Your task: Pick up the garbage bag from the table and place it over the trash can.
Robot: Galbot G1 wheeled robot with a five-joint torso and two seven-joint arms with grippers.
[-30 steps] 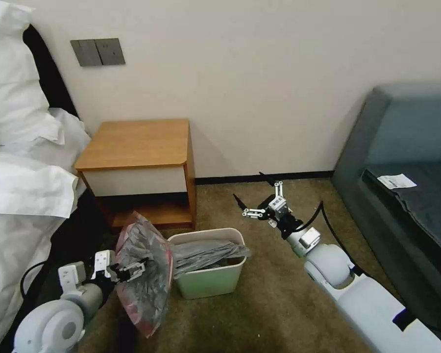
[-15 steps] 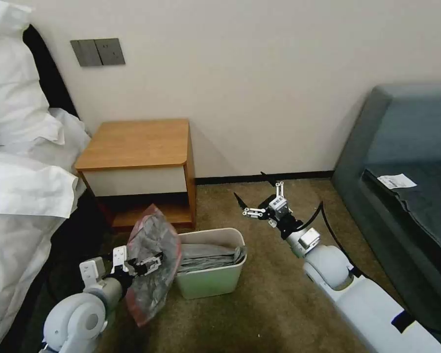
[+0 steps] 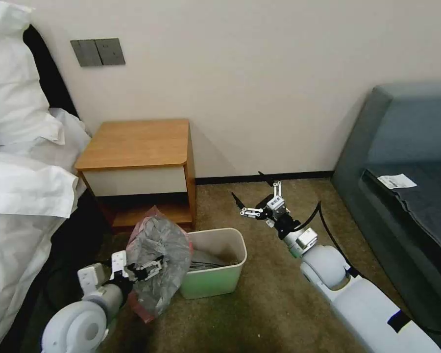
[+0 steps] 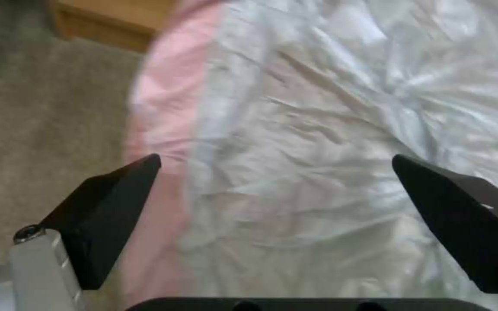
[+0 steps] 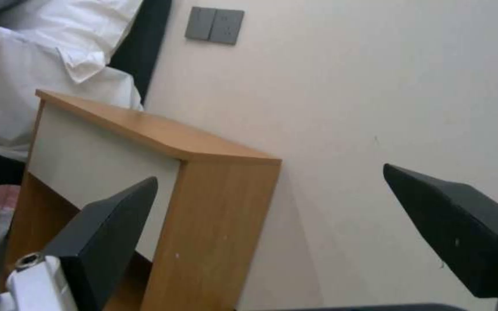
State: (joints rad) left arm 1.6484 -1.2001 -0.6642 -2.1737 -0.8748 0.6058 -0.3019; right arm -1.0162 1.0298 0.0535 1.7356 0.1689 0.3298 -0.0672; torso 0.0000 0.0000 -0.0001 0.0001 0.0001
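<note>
You've got brown carpet floor (image 3: 259, 304) here, with the trash can (image 3: 214, 284) sitting right on it, just in front of the wooden nightstand (image 3: 137, 142) by the wall.

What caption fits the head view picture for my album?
Left gripper against the crumpled garbage bag draped over the trash can; right gripper open nearby.

We can tell that the left gripper (image 3: 149, 267) touches the garbage bag (image 3: 162, 255), whose folds hide the trash can's (image 3: 215, 287) near-left rim. The bag runs past the left wrist view's edges, blurred along its pink band (image 4: 168, 99).
</note>
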